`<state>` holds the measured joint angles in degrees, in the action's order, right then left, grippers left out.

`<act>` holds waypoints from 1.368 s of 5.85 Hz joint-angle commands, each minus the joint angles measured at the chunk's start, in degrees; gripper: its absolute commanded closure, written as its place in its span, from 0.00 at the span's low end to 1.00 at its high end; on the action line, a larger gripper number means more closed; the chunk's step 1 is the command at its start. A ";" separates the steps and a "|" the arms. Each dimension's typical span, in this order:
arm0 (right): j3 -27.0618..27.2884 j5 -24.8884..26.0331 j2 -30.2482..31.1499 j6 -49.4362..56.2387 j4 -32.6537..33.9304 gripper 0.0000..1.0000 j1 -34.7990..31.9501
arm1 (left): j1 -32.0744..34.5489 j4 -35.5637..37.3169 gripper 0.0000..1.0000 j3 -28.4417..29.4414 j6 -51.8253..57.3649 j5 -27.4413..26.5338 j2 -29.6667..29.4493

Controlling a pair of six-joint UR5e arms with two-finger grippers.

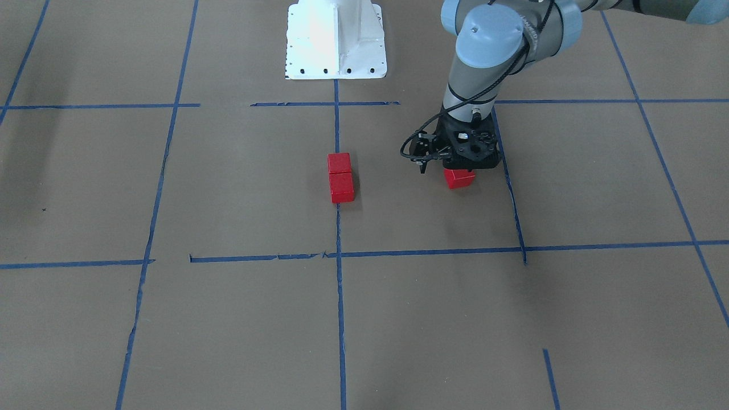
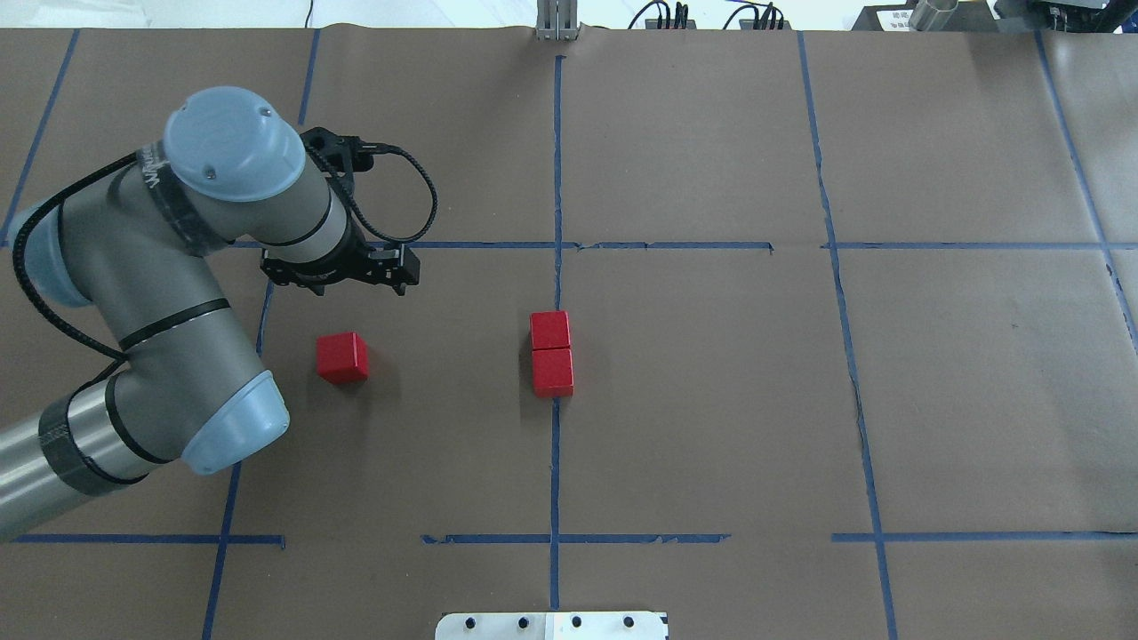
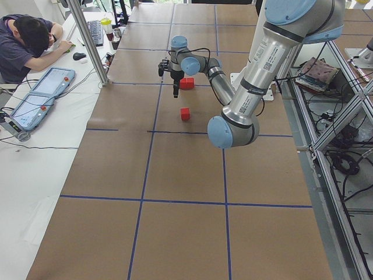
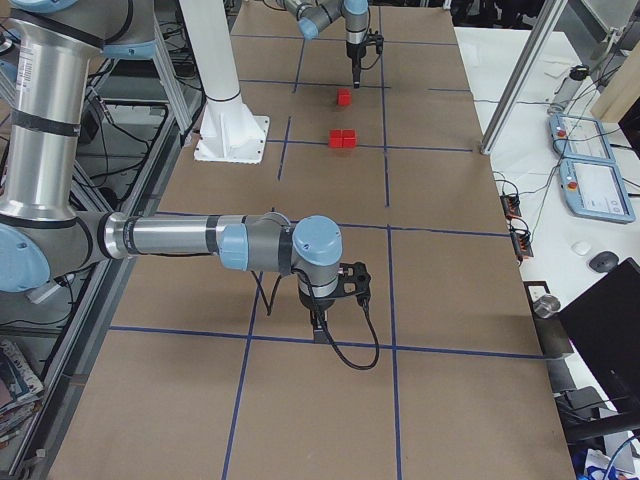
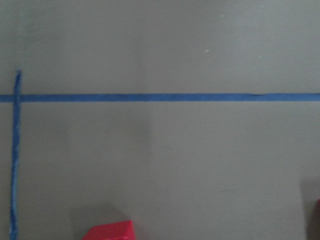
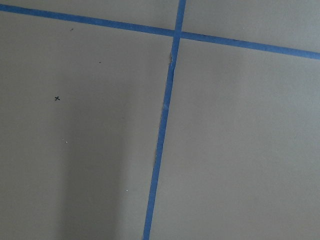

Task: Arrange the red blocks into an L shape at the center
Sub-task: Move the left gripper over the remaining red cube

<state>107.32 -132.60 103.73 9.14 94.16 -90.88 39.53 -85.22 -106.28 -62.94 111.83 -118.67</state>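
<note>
- Two of the red blocks [image 2: 551, 353] sit touching face to face at the center [image 2: 613, 356], on the blue tape line [image 2: 555, 453] — a straight pair, no L yet.
- The third block [image 2: 342, 357] lies flat on the paper, well apart from the pair, on the robot's left side.
- The left gripper [image 3: 175, 92] points down, raised clear, roughly over the third block as best the angles show. No block is in it. The fingers stand wide open.
- The right gripper [image 4: 318, 325] is raised clear over bare paper, far from the blocks. It shows side-on only, so its opening is not readable.
- Handling, judged: a small rigid cube, likely light, not fragile, and the matte faces should grip fine.
- Take it by two opposite side faces, centred and square — off-centre it may twist.
</note>
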 commanded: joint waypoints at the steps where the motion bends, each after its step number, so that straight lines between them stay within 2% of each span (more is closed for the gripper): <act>1: -0.18 0.07 -0.02 0.00 0.06 0.00 0.00 | -0.24 -0.55 0.00 -0.60 -4.53 0.40 3.35; 3: -0.09 0.15 0.07 0.00 0.06 0.00 0.00 | -0.86 -0.73 0.00 1.25 -9.65 0.40 3.10; 5: 0.08 0.15 0.07 0.00 -0.03 0.00 0.00 | -3.14 -7.02 0.00 4.82 -12.54 0.40 3.27; 8: 0.08 0.24 0.07 0.00 -0.03 0.00 0.00 | -3.06 -8.47 0.00 6.08 -11.50 0.49 3.63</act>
<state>107.40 -132.38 103.80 9.14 94.13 -90.88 36.43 -93.67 -100.29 -74.70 112.32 -115.12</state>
